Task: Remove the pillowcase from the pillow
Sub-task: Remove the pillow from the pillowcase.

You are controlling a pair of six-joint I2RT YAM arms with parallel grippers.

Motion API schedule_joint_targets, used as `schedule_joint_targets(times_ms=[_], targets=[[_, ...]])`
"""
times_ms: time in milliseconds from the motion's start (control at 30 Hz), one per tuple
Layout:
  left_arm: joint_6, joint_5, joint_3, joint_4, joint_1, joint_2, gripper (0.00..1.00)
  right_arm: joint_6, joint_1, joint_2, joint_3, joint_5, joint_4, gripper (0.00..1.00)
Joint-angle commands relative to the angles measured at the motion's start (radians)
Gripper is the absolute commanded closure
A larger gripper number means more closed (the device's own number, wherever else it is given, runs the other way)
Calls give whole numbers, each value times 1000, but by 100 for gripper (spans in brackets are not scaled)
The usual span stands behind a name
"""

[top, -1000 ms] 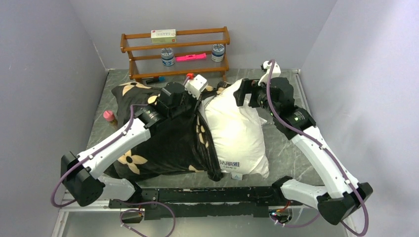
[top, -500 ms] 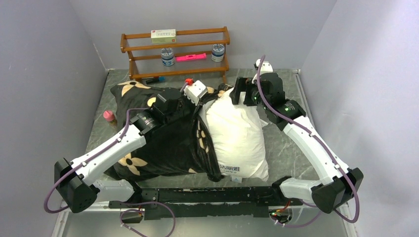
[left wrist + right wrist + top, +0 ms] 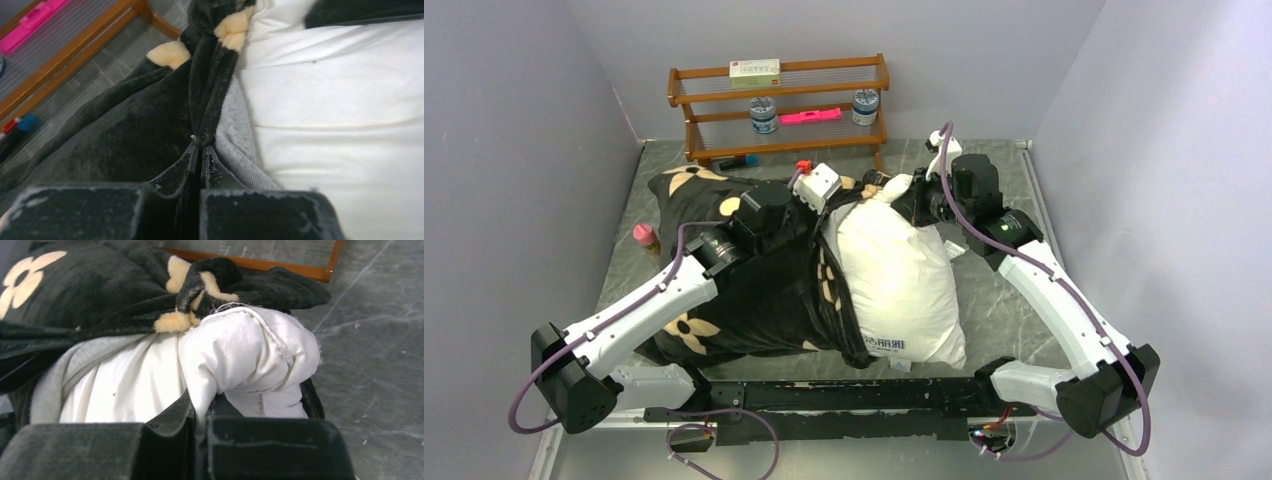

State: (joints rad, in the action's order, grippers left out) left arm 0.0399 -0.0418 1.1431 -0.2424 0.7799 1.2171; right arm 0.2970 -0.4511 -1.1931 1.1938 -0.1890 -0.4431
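Observation:
The black plush pillowcase (image 3: 724, 290) with tan flowers covers the left part of the white pillow (image 3: 894, 270), whose right half lies bare with blue print near its front end. My left gripper (image 3: 822, 212) is at the case's open edge, near the far end. In the left wrist view it (image 3: 201, 148) is shut on a bunched fold of the pillowcase (image 3: 125, 130), next to the pillow (image 3: 340, 100). My right gripper (image 3: 911, 200) is at the pillow's far corner. The right wrist view shows it (image 3: 202, 410) shut on a pinch of the pillow (image 3: 245, 350).
A wooden shelf (image 3: 779, 105) stands at the back with a box, two jars and a pink item. A pink-capped bottle (image 3: 644, 236) sits left of the pillowcase. A marker (image 3: 739, 160) lies by the shelf foot. Walls close in on both sides.
My right gripper moved left onto the pillow's far corner and went from open to shut on it. The left arm shifted slightly left, still holding the pillowcase.

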Motion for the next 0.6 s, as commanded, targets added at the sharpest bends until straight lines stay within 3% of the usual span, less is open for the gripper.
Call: schedule_joint_targets(times_ms=[0, 133, 400, 567], targets=[[-33, -209, 46, -105, 5, -29, 95, -39, -16, 85, -5, -164, -35, 100], [-68, -140, 73, -88, 5, -34, 94, -91, -17, 165, -61, -181, 12, 100], [-87, 131, 224, -56, 5, 42, 39, -163, -17, 227, -100, -266, 70, 100], [-95, 224, 368, -93, 5, 151, 31, -187, -17, 235, -97, -278, 70, 100]])
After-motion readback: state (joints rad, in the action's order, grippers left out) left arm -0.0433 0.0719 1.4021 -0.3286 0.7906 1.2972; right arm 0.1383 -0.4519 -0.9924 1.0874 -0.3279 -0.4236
